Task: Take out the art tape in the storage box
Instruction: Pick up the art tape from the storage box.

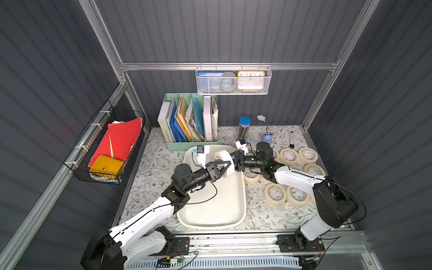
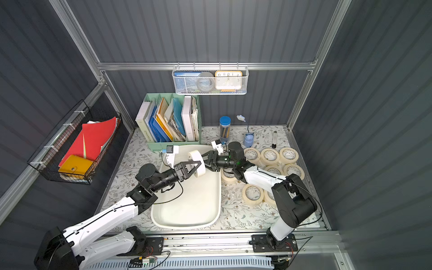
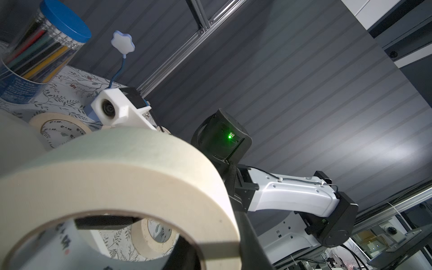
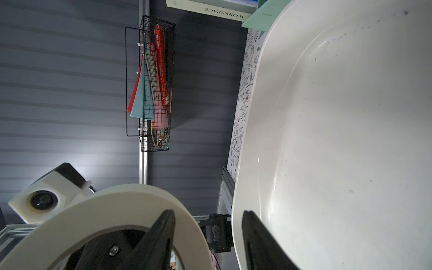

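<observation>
Floral tabletop (image 1: pixel 152 168) | art tape (image 1: pixel 221 155) on edge above far end of storage box (image 1: pixel 244 198), clamped by its band in my left pincer (image 1: pixel 226 167) | my right pincer (image 4: pixel 207 211) half-spread, tape straight ahead, nearly touching | handover to right looks next

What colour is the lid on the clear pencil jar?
Blue. The round plastic lid of the clear pencil jar shows best in the left wrist view.

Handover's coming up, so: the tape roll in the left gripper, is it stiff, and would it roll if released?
Probably stiff: the tape roll looks round though the left gripper pinches its wall. Held on edge over the storage box, it would likely roll if dropped.
</observation>
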You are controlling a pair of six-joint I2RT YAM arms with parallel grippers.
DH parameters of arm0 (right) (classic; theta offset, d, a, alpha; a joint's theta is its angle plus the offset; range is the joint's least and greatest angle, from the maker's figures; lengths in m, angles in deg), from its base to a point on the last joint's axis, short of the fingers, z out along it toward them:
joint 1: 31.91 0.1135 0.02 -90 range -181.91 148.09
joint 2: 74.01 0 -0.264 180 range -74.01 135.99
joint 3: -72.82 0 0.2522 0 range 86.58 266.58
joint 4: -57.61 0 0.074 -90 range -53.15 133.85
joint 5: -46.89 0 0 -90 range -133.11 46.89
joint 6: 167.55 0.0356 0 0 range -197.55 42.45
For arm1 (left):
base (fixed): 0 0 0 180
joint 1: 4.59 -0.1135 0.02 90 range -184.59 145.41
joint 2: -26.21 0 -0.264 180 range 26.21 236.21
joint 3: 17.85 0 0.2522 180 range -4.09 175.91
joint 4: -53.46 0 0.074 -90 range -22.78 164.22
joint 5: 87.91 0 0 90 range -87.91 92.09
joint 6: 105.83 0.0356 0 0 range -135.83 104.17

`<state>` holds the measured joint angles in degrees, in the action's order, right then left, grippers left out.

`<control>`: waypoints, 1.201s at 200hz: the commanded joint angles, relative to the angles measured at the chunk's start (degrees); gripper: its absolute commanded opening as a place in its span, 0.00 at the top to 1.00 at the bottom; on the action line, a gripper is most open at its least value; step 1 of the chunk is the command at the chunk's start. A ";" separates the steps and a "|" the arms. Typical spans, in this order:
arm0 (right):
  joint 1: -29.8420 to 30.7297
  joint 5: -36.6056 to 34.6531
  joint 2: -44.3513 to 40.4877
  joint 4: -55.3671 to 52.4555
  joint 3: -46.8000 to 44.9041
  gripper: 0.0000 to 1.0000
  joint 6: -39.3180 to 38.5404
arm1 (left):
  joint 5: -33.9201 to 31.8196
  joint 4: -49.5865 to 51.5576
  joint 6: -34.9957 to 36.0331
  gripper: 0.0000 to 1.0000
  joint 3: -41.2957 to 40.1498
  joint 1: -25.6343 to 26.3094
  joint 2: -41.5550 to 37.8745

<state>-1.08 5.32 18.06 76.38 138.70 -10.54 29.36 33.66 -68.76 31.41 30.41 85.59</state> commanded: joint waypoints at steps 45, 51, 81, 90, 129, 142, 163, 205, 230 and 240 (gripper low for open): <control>2.64 4.13 -7.37 -3.00 -2.61 0.46 -3.91 | -2.23 3.21 3.92 1.00 2.29 -1.30 -1.74; 2.60 4.06 -7.69 -3.50 -2.64 0.46 -4.29 | -2.07 2.80 3.73 1.00 2.21 -1.28 -1.63; 2.64 4.52 -6.56 -5.29 -1.14 0.45 -5.44 | -0.80 -1.31 1.94 1.00 1.67 -1.30 -0.88; 2.63 4.48 -5.94 -6.10 -0.65 0.45 -6.23 | -0.11 -2.80 1.03 1.00 1.59 -1.37 -0.56; 2.05 3.18 -3.98 -12.89 1.85 0.41 -11.95 | 3.18 -6.09 -0.74 1.00 2.28 -1.28 -0.79; 1.74 3.45 -3.11 -13.55 2.99 0.40 -12.55 | 4.36 -8.05 -1.79 1.00 2.30 -1.34 -0.49; 1.62 4.52 -1.11 -13.73 5.16 0.38 -12.62 | 5.07 -10.44 -2.84 1.00 2.02 -1.36 0.41; 1.48 2.89 -0.35 -11.37 5.58 1.00 -11.14 | 5.26 -7.98 -0.97 1.00 2.15 -1.26 1.65; 0.92 1.63 -1.38 -15.16 5.46 1.00 -13.48 | 4.91 -0.33 3.89 0.84 3.92 -1.28 1.12; 0.56 1.29 -1.92 -16.93 5.58 1.00 -14.46 | 4.74 3.38 6.17 0.66 4.86 -1.26 0.77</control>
<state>-0.49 10.63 17.08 64.73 143.57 -22.00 32.11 31.28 -69.57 32.31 28.38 87.47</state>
